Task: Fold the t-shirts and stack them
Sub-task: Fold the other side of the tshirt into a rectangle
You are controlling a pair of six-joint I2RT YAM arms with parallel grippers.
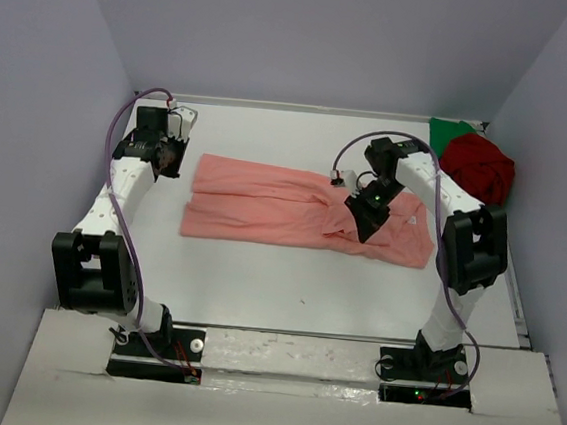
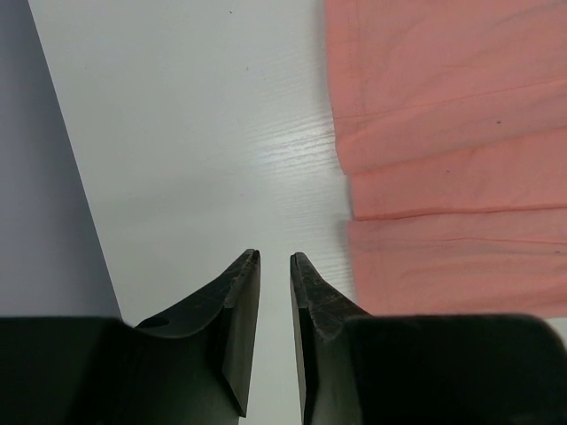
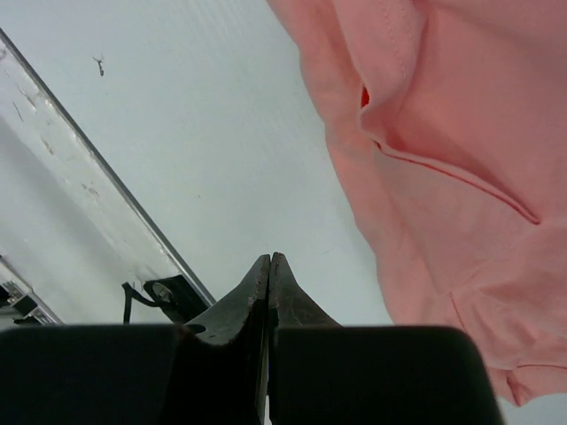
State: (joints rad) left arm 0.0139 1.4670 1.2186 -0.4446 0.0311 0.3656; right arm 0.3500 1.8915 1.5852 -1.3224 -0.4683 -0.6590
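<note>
Right gripper (image 3: 269,259) together, empty, salmon-pink t-shirt (image 3: 443,177) beside it, left gripper (image 2: 275,258) slightly apart, near its edge

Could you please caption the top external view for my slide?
Salmon-pink t-shirt lies flat, left gripper beside it, right gripper above it; dark red t-shirt and green t-shirt heaped far right.

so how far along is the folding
Early. The pink shirt looks folded lengthwise into a strip. Neither the left hand nor the right hand holds anything. The dark red shirt and green shirt sit bunched, unfolded; nothing is stacked.
</note>
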